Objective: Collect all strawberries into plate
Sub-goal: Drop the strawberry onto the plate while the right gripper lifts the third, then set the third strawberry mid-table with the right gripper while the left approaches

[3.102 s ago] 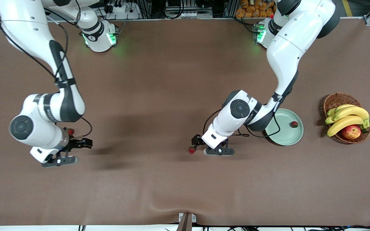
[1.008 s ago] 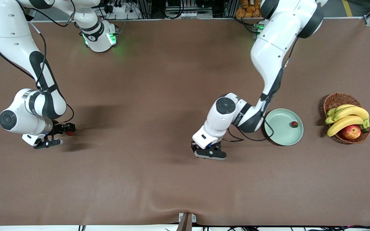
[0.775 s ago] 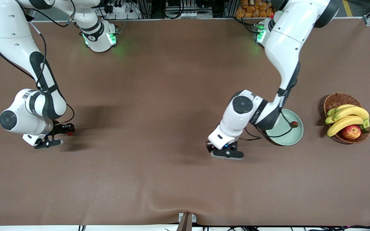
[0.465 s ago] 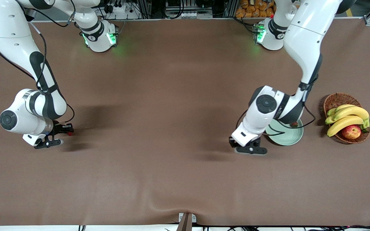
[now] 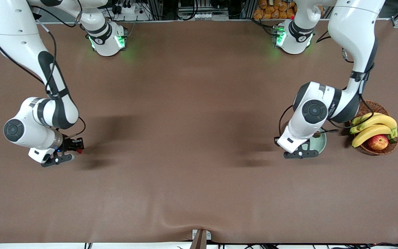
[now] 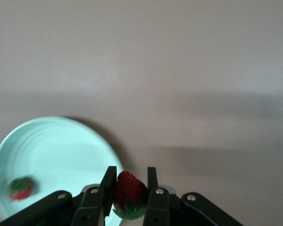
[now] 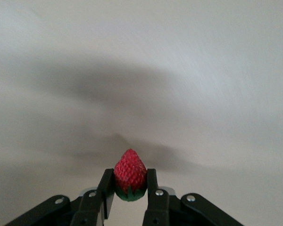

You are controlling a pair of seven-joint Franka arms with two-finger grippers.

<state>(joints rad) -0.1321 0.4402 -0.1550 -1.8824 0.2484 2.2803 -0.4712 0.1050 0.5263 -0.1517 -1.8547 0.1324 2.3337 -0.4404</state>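
One strawberry (image 6: 21, 188) lies in the plate (image 6: 56, 146) near the left arm's worktop edge. The left claw (image 6: 129, 195) clamps a second strawberry (image 6: 129, 194) over the rim (released here, it could bounce out). The right claw (image 7: 129, 188) grips the third strawberry (image 7: 130, 173) at the right arm's edge.

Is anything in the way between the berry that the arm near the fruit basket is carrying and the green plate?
Nothing visible. The left pincer grips a strawberry at the plate's rim; the plate holds only one strawberry, off to the side.
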